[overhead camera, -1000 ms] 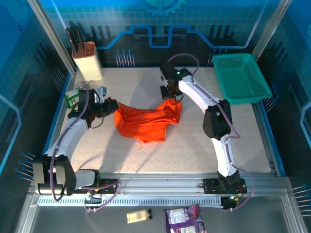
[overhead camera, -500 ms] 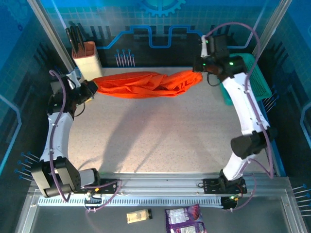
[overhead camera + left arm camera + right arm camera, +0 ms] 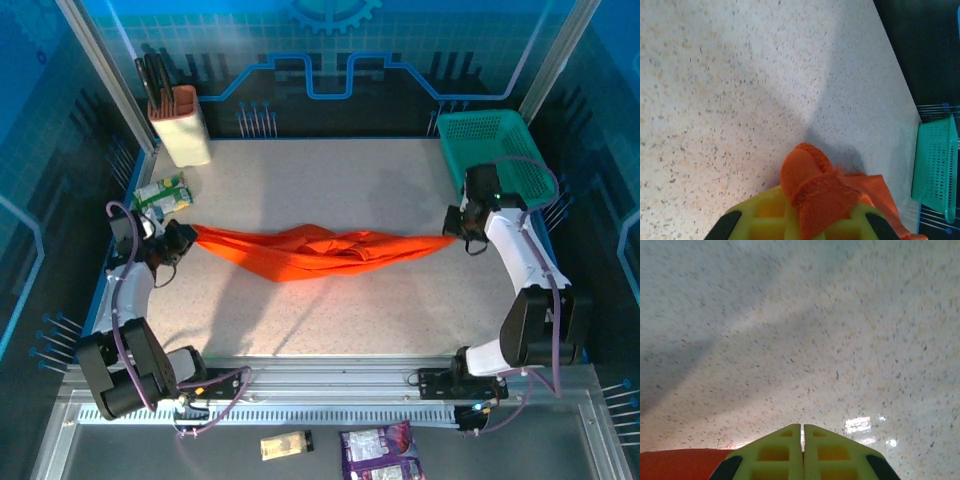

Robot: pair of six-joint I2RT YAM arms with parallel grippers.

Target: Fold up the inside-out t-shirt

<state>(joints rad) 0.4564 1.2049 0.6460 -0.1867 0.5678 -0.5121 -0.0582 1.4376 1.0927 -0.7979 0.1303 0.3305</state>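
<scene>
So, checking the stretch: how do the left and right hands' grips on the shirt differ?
The left hand bunches a wad of shirt bulging past its fingers; right hand pinches a thin corner, fingers nearly touching. Left sits at the table's left edge, right by the basket. Both are shut on it.

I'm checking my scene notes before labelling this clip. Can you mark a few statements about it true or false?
1. The t-shirt is stretched between the left end effector and the right end effector. True.
2. The t-shirt sits in the teal basket. False: it spans the middle of the table, apart from the basket.
3. The left end effector is open. False: it is shut on bunched fabric.
4. A beige holder stands at the table's far left corner. True.
</scene>
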